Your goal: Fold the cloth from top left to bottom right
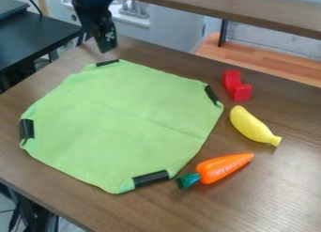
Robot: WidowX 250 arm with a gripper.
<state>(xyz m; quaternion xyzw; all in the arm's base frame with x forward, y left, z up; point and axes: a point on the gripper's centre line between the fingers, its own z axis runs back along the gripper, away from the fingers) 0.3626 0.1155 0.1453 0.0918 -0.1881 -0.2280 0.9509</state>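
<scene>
The gripper (108, 49), spread or closed one cannot tell, hangs near the top corner of the cloth (125, 113), presumably to start folding there

Brown table (282, 193) – on it a green cloth (122, 125), red block (237, 89), yellow banana (252, 126), orange carrot (222, 168)

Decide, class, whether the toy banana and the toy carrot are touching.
Apart. In the camera view, brown tabletop shows between the toy banana and the pointed end of the toy carrot.
</scene>
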